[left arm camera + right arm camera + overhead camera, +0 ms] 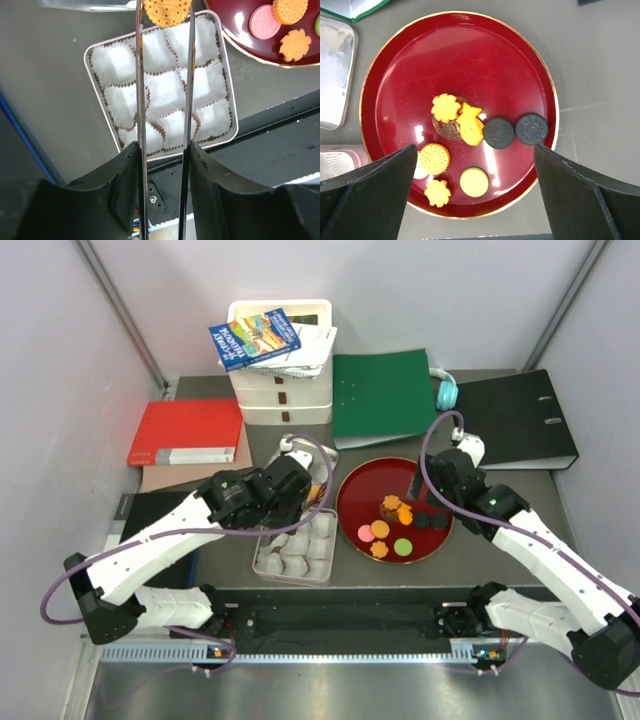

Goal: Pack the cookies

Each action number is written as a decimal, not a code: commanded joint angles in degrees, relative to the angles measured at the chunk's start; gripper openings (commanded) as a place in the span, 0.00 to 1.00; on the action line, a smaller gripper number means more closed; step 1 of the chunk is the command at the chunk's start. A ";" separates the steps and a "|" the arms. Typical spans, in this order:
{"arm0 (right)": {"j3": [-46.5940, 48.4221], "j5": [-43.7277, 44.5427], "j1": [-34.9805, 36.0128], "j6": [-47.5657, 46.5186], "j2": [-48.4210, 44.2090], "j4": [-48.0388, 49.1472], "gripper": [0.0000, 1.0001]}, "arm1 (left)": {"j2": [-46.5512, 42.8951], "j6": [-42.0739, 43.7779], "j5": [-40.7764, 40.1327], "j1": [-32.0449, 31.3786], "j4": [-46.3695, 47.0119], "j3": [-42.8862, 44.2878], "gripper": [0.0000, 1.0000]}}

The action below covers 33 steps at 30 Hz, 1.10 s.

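Note:
My left gripper (296, 483) (163, 152) is shut on thin metal tongs (141, 100). The tongs pinch a round orange cookie (167, 12) above the far edge of the open tin (227, 90) (262, 562), which is lined with white paper cups. More cookies lie on the red plate (355, 490) (470, 55): two black ones (498, 133) (531, 128), a green one (474, 182), orange round (434, 158) and orange flower ones (445, 107), and a pink one (264, 22). My right gripper (425, 490) (475, 152) is open and empty above the plate.
The tin's lid (320, 457) (332, 75) lies behind the tin. At the back are a red binder (185, 432), a white drawer stack (282, 390) with booklets on top, a green binder (383, 398), teal headphones (446, 390) and a black binder (515, 420).

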 commanded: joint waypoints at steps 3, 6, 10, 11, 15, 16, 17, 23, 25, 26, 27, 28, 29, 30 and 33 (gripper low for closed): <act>3.11 -1.29 0.56 -0.60 0.51 3.14 0.99 | -4.23 -3.58 0.38 -0.10 -2.26 -1.84 0.45; 3.03 -1.20 0.56 -0.51 0.51 2.70 0.99 | -4.76 -4.46 2.32 -0.10 -1.39 -2.54 0.45; 2.68 -1.20 0.56 -0.25 0.16 2.52 0.99 | -5.64 -5.34 3.99 -0.10 -0.59 -4.03 0.45; 2.24 -1.29 0.56 -0.16 0.07 2.61 0.99 | -5.73 -5.52 4.51 -0.10 0.02 -4.39 0.45; 1.97 -1.55 0.56 0.54 -0.11 2.43 0.99 | -5.82 -5.52 5.48 -0.10 1.60 -5.88 0.46; 1.88 -1.64 0.47 0.54 -0.20 2.43 0.99 | -5.73 -5.43 5.75 -0.10 2.04 -6.06 0.46; 1.88 -1.55 0.56 0.63 -0.20 2.34 0.99 | -5.82 -5.34 5.92 -0.10 2.39 -6.32 0.47; 1.53 -0.68 0.47 0.54 -1.60 1.38 0.99 | -5.20 -5.61 8.12 -0.10 5.12 -7.64 0.48; 1.44 -0.59 0.56 0.54 -1.87 1.20 0.99 | -4.59 -5.43 8.12 -0.10 5.56 -7.64 0.49; 1.36 -0.50 0.56 0.54 -1.87 1.11 0.99 | -4.32 -5.26 8.03 -0.10 5.47 -7.29 0.50; 1.36 -0.41 0.56 0.54 -1.87 1.11 0.99 | -4.24 -5.17 7.86 -0.10 5.47 -7.29 0.52; 1.27 -0.50 0.56 0.54 -1.87 1.20 0.99 | -3.97 -5.08 7.68 -0.10 5.47 -7.12 0.52; 1.18 -0.41 0.56 0.63 -1.78 1.29 0.99 | -3.97 -4.73 7.60 -0.10 5.47 -6.85 0.53; 1.18 -0.50 0.56 0.63 -1.87 1.46 0.99 | -3.88 -4.55 7.51 -0.10 5.47 -6.76 0.54; 1.18 -0.41 0.56 0.81 -1.87 1.55 0.99 | -3.36 -4.03 7.24 -0.10 5.30 -6.15 0.55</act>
